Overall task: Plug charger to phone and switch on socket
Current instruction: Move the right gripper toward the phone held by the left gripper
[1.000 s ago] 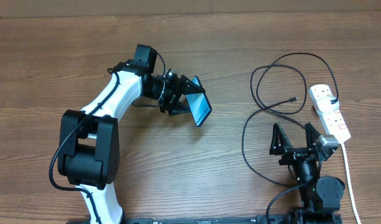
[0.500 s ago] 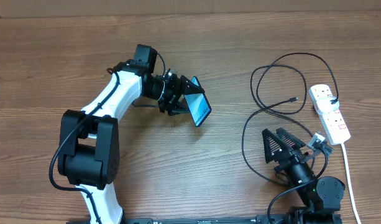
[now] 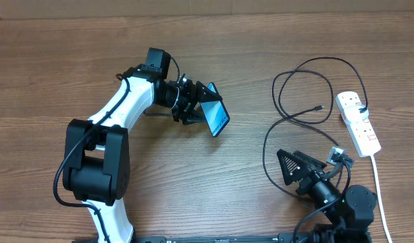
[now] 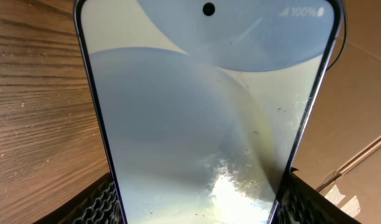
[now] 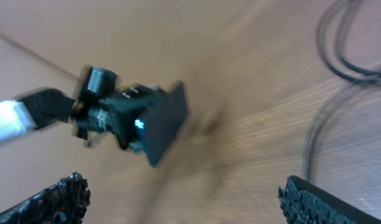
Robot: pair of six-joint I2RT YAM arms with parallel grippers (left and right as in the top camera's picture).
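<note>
Closest to me, down and left of the socket [image 3: 358, 123], the right gripper [image 3: 286, 169] hangs over the table with its jaws spread wide and nothing in them. The charger [image 3: 279, 101] lies in loose loops just left of the socket, one end reaching it. Well off to the socket's left, the left gripper [image 3: 200, 108] is clamped on the phone [image 3: 217, 116], holding it tilted above the table.

A legible mark, on the phone
The phone [image 4: 202, 124] shows a faint "100%" at the upper right corner of its screen.
</note>
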